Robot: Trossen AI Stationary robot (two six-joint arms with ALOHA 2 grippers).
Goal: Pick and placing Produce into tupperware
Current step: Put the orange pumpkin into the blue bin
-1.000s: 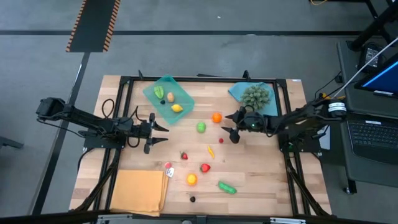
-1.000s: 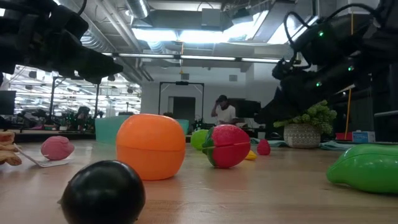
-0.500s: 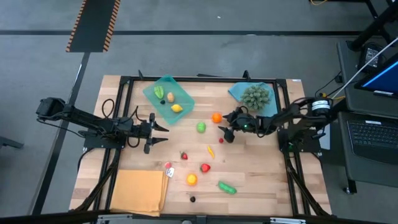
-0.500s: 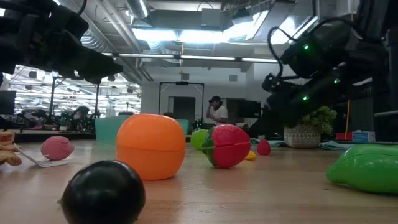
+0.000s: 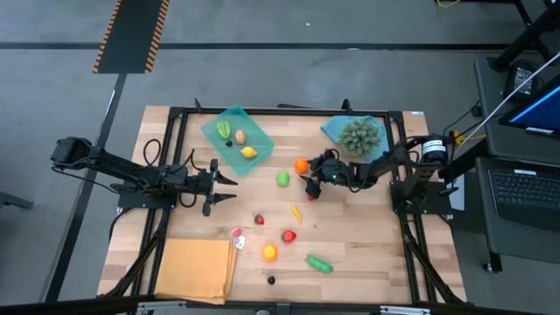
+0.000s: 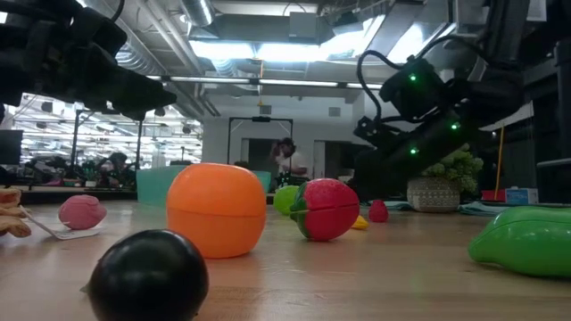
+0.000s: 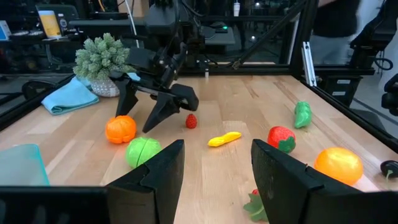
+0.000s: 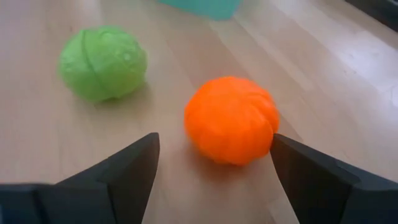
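Observation:
The teal tray point(image 5: 236, 137) sits at the table's far left of centre and holds four small pieces, green, dark, tan and yellow. An orange toy fruit point(image 5: 301, 164) rests on the wood next to a green ball point(image 5: 283, 179). My right gripper point(image 5: 311, 180) is open and low beside the orange fruit. In the right wrist view the orange fruit point(image 8: 231, 119) lies ahead between the two fingers, which stand on either side of it with a gap showing only at the left finger. My left gripper point(image 5: 226, 188) waits open at the table's left, its fingers point(image 7: 155, 171) spread.
More produce lies scattered on the near half: a strawberry point(image 5: 258, 219), a yellow piece point(image 5: 296, 212), a red piece point(image 5: 289, 235), an orange ball point(image 5: 269, 252), a green pod point(image 5: 319, 263) and a dark berry point(image 5: 271, 280). A bushy plant point(image 5: 359, 134) stands on blue cloth; an orange-tan mat point(image 5: 194, 269) lies near left.
My right gripper has moved toward the table's left, closing in on the orange fruit, and has stayed open. A person in the room behind the table has walked across the low view.

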